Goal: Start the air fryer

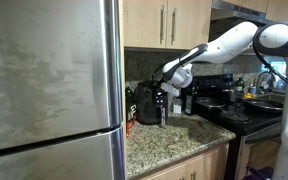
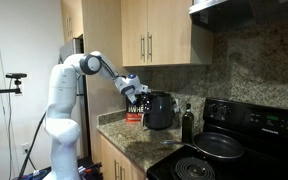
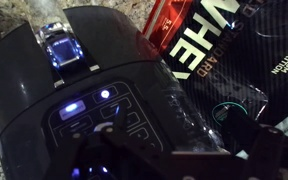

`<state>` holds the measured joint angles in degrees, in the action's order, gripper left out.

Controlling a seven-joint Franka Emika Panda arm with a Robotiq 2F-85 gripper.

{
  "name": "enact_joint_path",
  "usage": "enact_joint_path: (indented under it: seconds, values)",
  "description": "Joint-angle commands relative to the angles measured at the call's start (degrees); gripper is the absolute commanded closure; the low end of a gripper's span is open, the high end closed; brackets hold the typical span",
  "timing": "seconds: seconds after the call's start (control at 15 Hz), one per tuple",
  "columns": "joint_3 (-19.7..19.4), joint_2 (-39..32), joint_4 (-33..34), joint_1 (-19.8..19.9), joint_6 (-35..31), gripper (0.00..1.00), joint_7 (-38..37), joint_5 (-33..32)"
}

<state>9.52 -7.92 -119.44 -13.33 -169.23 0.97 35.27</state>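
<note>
Poised over the air fryer (image 1: 149,106) to press start.
My gripper (image 1: 168,80) hangs just above its top, so the lit panel (image 3: 97,113) lies directly beneath me within reach; my jaws are wide apart.

There was one air fryer (image 2: 160,111), one dark bottle (image 2: 188,123) and one protein-powder pouch (image 3: 216,58). Farther right were two pans (image 2: 220,146) and one stove (image 2: 262,126).

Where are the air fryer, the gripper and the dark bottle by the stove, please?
air fryer (image 2: 160,113), in an exterior view, middle of its dark body.
gripper (image 2: 140,96), in an exterior view, between its fingertips.
dark bottle (image 2: 188,124), in an exterior view, on its body.
</note>
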Motion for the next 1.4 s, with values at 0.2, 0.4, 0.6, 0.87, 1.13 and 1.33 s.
enact_joint_path:
  seconds: [0.2,0.4,0.6,0.87,1.13,1.33]
  values:
    - [0.0,-1.9,1.7,0.0,-1.3,0.00,0.4,-0.2]
    - [-0.8,6.2,-4.5,1.3,7.1,0.00,-8.5,-9.4]
    - [-1.5,14.6,-8.1,1.8,18.5,0.00,-16.0,-16.4]
    - [-0.9,25.8,-12.1,6.0,30.1,0.00,-26.1,-29.1]
    - [-0.6,22.7,-8.7,4.9,28.1,0.00,-23.6,-25.4]
    - [-0.3,21.0,-8.6,4.7,27.7,0.00,-23.6,-25.4]
